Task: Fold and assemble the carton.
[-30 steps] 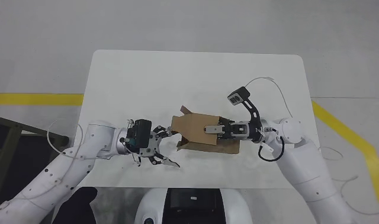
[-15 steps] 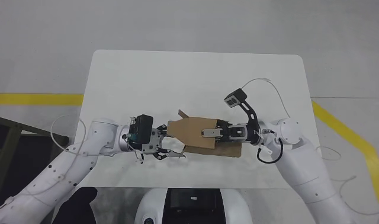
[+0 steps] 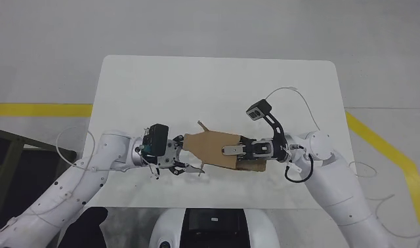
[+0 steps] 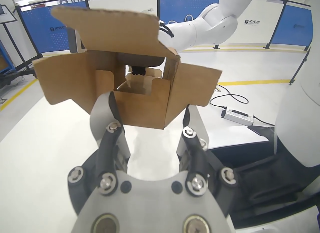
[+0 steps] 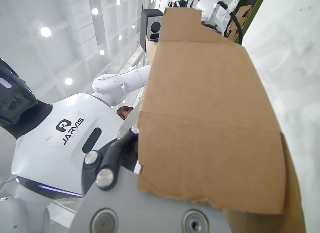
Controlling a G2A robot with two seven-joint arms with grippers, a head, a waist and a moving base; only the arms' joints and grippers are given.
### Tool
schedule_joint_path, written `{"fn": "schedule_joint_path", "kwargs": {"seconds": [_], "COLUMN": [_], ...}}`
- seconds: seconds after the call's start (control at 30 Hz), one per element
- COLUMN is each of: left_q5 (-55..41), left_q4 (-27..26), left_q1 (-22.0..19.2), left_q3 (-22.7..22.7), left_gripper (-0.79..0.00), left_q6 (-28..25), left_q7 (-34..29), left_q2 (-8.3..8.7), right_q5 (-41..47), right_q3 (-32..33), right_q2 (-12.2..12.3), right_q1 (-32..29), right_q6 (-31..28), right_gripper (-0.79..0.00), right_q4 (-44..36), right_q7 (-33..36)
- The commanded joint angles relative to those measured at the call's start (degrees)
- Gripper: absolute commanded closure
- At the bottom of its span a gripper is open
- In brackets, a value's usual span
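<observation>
Cardboard carton (image 3: 207, 145) in right gripper (image 3: 231, 149), left gripper (image 4: 148, 105) spread

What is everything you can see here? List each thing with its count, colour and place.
carton: one, brown, flaps open, over the table's near middle
table: one, white, under both arms
floor stripe: two stretches, yellow, either side of the table
left hand: one, grey and black, open at the carton's flap end
right hand: one, grey and black, shut on the carton's opposite end
</observation>
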Motion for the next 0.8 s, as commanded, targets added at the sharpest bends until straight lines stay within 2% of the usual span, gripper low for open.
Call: {"fn": "schedule_joint_path", "kwargs": {"seconds": [0.0, 0.13, 0.2, 0.77], "left_q5": [0.00, -0.30, -0.43, 0.84], "left_q4": [0.08, 0.15, 0.03, -2.04], "left_q1": [0.11, 0.37, 0.46, 1.87], "left_q3": [-0.27, -0.82, -1.02, -2.30], "left_gripper": [-0.474, -0.388, -0.376, -0.425], "left_q6": [0.00, 0.00, 0.00, 0.00], "left_q7": [0.29, 0.61, 0.65, 0.35], "left_q2": [-0.10, -0.23, -0.24, 0.29], "right_q5": [0.02, -0.13, -0.09, -0.19], "right_q3": [-0.01, -0.02, -0.09, 0.62], "right_q2": [0.00, -0.01, -0.01, 0.03], "right_q1": [0.00, 0.03, 0.02, -0.34], "right_q6": [0.03, 0.15, 0.25, 0.49], "right_gripper": [0.000, 0.000, 0.000, 0.000], "right_q4": [0.05, 0.07, 0.09, 0.57], "right_q7": [0.00, -0.13, -0.04, -1.98]}}
